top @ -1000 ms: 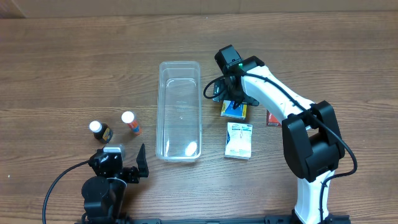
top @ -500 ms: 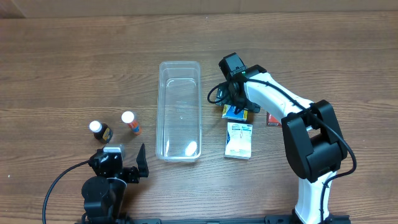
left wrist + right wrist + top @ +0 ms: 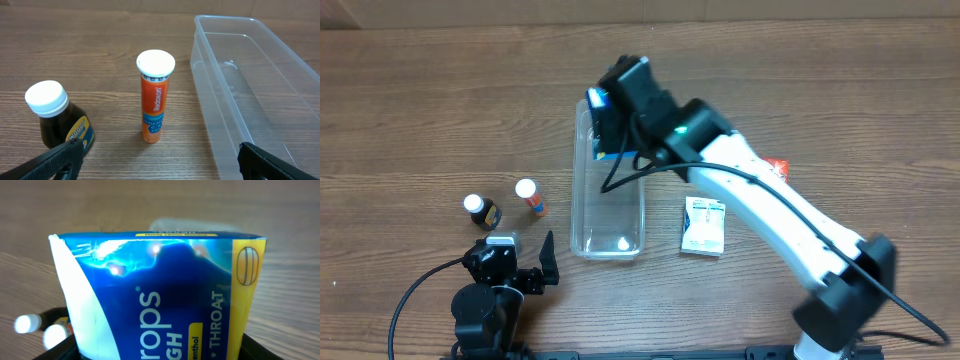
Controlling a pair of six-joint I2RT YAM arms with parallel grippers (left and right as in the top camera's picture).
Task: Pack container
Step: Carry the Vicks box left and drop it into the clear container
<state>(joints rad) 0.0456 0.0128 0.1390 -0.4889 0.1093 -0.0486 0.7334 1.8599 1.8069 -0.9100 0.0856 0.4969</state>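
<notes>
The clear plastic container lies lengthwise in the middle of the table; its near wall also shows in the left wrist view. My right gripper is shut on a blue and yellow cough drops box and holds it above the container's far end. In the right wrist view the box fills the frame between the fingers. My left gripper is open and empty near the front edge, facing an orange tube and a brown bottle.
An orange Redoxon tube and a brown bottle with a white cap stand left of the container. A white and blue box lies right of it. A red box shows beside the right arm.
My right gripper lifted the blue box from the table right of the container and carried it left, to above the container's far end. The left arm has not moved.
</notes>
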